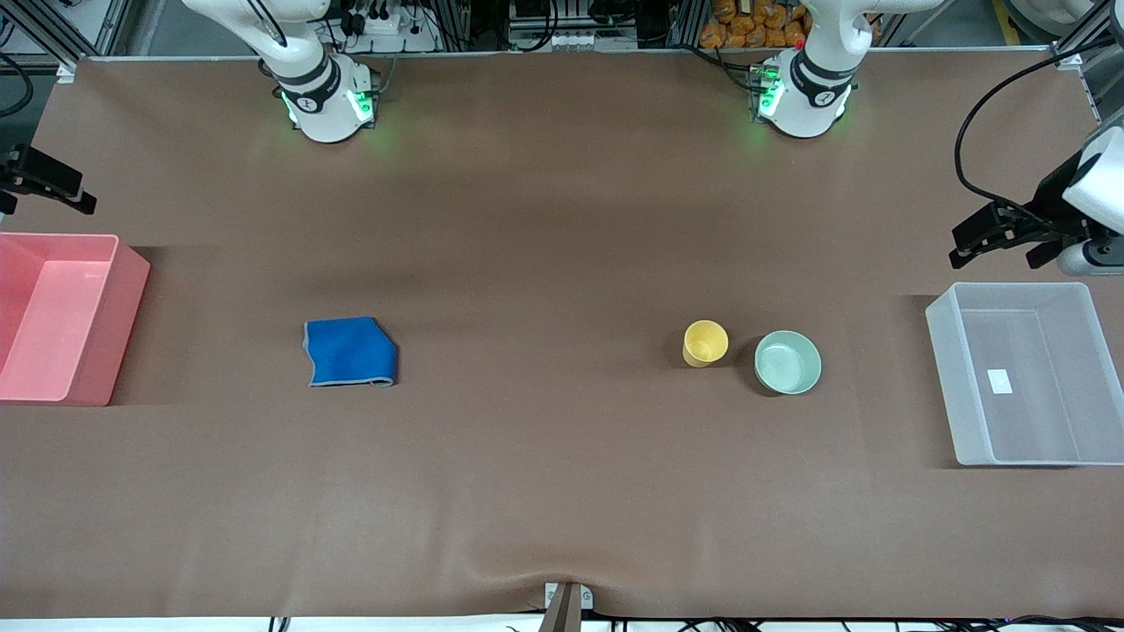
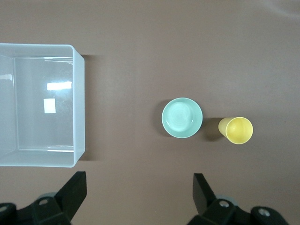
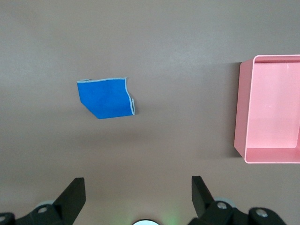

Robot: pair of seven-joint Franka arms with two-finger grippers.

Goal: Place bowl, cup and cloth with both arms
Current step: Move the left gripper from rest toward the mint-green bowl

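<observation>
The blue cloth (image 1: 351, 353) (image 3: 105, 98) lies flat on the brown table toward the right arm's end. The yellow cup (image 1: 705, 342) (image 2: 238, 130) stands upright beside the mint green bowl (image 1: 788, 362) (image 2: 182, 117), toward the left arm's end; the two stand apart. My left gripper (image 1: 997, 235) (image 2: 139, 180) hangs high in the air by the clear bin, open and empty. My right gripper (image 1: 53, 184) (image 3: 137, 183) hangs high by the pink bin, open and empty too.
A clear plastic bin (image 1: 944, 377) (image 2: 78, 105) with a small white label inside sits at the left arm's end of the table. A pink bin (image 1: 132, 307) (image 3: 240, 112) sits at the right arm's end. Brown mat covers the table.
</observation>
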